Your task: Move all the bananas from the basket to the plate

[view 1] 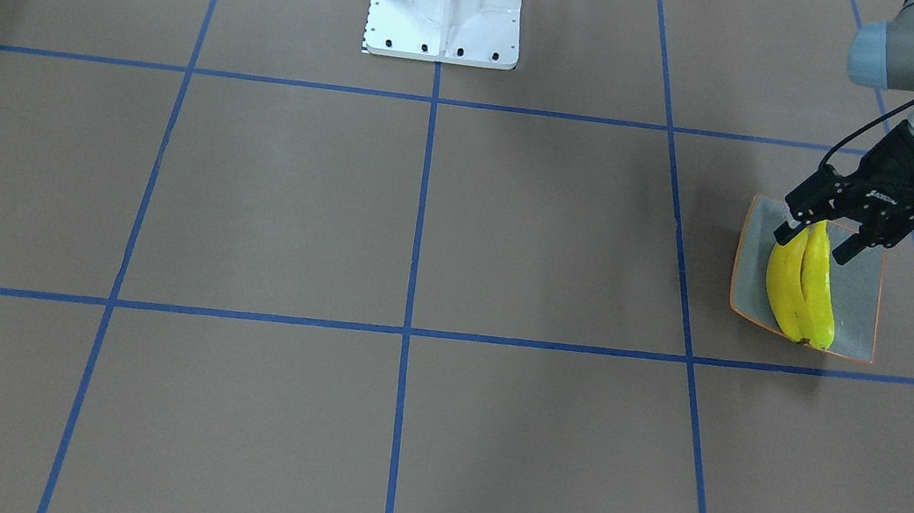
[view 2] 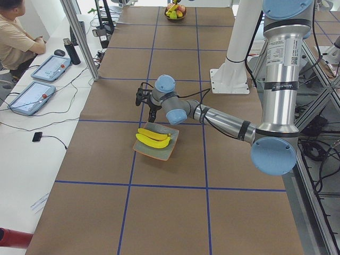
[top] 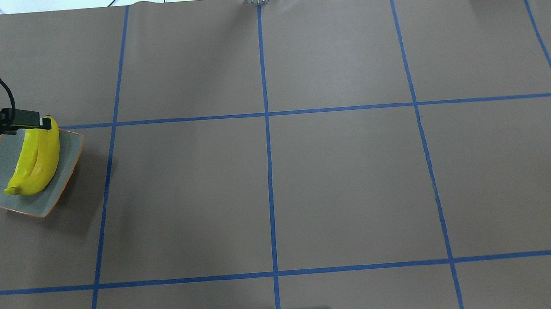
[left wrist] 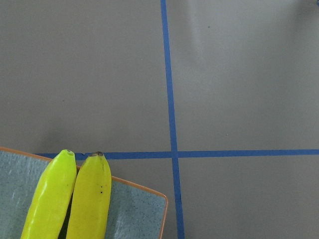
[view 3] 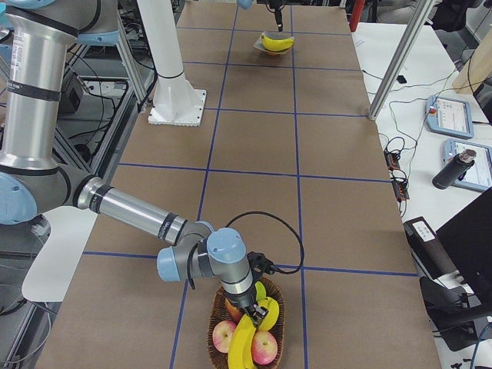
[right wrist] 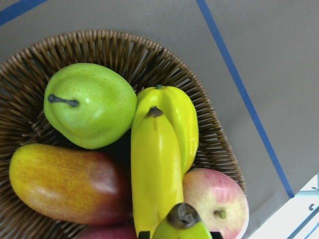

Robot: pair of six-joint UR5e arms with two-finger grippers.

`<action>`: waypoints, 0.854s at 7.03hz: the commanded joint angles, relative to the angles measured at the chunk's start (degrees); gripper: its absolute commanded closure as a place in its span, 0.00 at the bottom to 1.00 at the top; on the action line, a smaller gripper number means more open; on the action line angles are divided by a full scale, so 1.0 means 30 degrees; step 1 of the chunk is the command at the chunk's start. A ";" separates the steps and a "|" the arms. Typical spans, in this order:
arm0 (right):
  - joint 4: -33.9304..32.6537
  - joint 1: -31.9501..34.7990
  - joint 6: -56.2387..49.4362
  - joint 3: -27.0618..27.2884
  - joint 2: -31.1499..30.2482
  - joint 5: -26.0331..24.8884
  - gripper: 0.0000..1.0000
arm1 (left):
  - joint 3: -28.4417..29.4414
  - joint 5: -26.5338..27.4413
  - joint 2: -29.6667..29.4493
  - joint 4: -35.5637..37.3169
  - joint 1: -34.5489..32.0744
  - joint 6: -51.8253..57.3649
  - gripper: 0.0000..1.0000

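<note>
Two yellow bananas lie side by side on the grey-green plate with the orange rim, also seen from overhead. My left gripper is open and hovers over the bananas' far ends, one finger on each side. The left wrist view shows those banana ends on the plate. My right gripper is down in the wicker basket. Its fingertips flank the end of a banana. One more banana and a yellow star fruit lie below it.
The basket also holds a green pear, a mango and an apple. The white robot pedestal stands at mid-table. An operator sits by tablets along the table's side.
</note>
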 commanded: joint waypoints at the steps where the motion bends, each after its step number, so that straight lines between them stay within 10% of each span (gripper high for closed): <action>1: -0.2453 0.0337 -0.0132 0.1685 0.0724 0.0121 1.00 | -0.0024 -0.0010 0.0027 -0.0029 -0.0010 0.0000 0.01; 6: -0.6250 0.0075 0.6826 0.3629 0.4647 0.3887 1.00 | -0.0083 -0.0010 -0.0002 -0.0030 0.0019 -0.0205 0.01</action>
